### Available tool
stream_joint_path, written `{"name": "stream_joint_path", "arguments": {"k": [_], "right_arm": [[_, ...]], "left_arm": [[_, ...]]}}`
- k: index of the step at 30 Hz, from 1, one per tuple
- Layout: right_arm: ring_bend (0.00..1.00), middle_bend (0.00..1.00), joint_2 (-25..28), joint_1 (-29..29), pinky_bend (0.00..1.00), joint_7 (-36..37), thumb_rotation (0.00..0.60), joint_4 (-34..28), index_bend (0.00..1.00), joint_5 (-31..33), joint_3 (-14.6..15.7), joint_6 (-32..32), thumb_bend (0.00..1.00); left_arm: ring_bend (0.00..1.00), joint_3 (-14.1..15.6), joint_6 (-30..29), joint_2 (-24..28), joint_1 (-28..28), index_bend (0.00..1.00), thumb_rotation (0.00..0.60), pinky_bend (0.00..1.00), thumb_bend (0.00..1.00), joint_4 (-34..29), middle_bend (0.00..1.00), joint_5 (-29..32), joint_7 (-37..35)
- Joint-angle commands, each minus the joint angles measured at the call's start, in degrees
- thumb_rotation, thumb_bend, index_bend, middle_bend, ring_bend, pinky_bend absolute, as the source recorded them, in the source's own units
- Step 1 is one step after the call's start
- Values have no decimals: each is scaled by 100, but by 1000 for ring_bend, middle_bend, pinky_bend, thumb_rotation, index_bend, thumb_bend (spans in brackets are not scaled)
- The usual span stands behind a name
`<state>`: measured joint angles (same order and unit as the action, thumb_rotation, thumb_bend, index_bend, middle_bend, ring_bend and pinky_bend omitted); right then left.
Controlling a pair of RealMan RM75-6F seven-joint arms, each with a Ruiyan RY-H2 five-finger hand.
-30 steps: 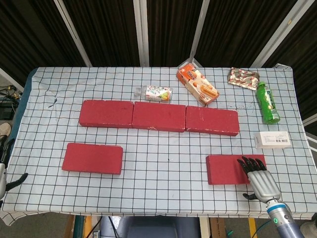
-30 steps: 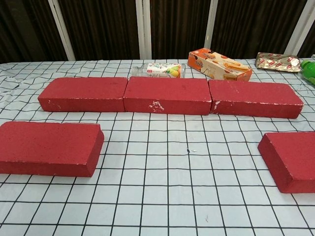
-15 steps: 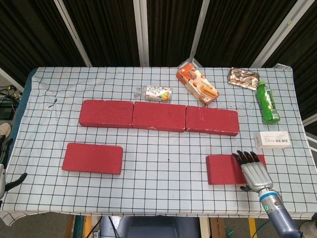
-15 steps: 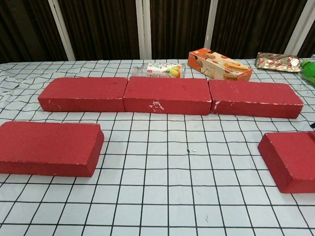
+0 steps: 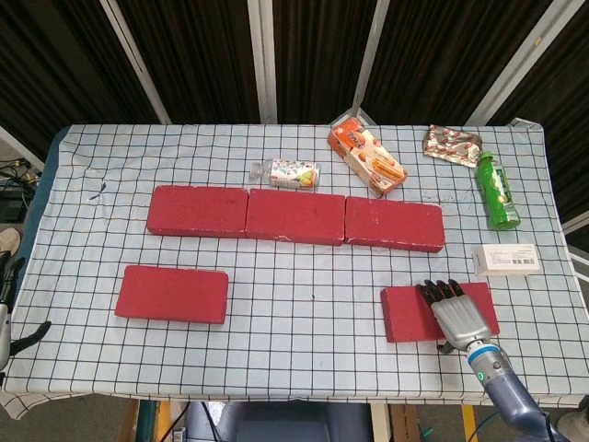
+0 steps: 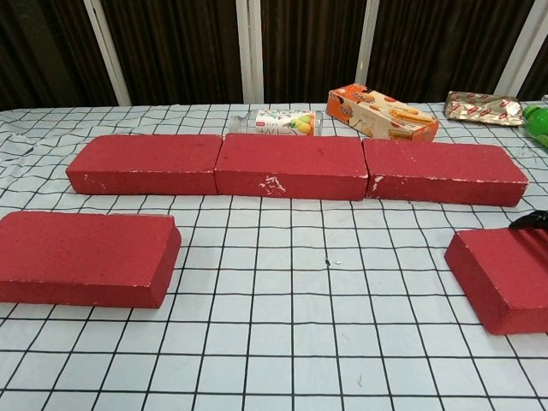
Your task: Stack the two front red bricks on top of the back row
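Setting, head view: checked cloth over a table, dark panels behind.
Back row: three red bricks end to end, long axes across the table.
Front right brick: directly under the right hand, which lies over its right part; whether it grips cannot be told.
Front left brick: well apart, untouched.
Left hand: only a sliver at the left edge, state unclear.
Chest view: front right brick cut off; dark fingertips barely show.

Table: white cloth, black grid | Backdrop: dark curtains, upper frame | Frame: pale metal struts across curtains
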<state>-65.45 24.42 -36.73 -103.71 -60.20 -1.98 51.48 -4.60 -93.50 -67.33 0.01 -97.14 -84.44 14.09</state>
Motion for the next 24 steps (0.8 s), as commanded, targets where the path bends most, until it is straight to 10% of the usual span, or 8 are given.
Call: {"name": "stream_joint_path", "arguments": {"k": [1, 24], "right_arm": [[0, 0, -68, 139, 0, -134, 600, -19, 0, 206, -21, -27, 172], [0, 22, 161, 862, 0, -601, 600, -315, 0, 1362, 157, 157, 172]], "left_arm": [[0, -8, 12, 5, -4, 58, 600, 110, 98, 7, 0, 15, -24], [0, 48, 94, 33, -27, 58, 600, 111, 98, 7, 0, -50, -51]]}}
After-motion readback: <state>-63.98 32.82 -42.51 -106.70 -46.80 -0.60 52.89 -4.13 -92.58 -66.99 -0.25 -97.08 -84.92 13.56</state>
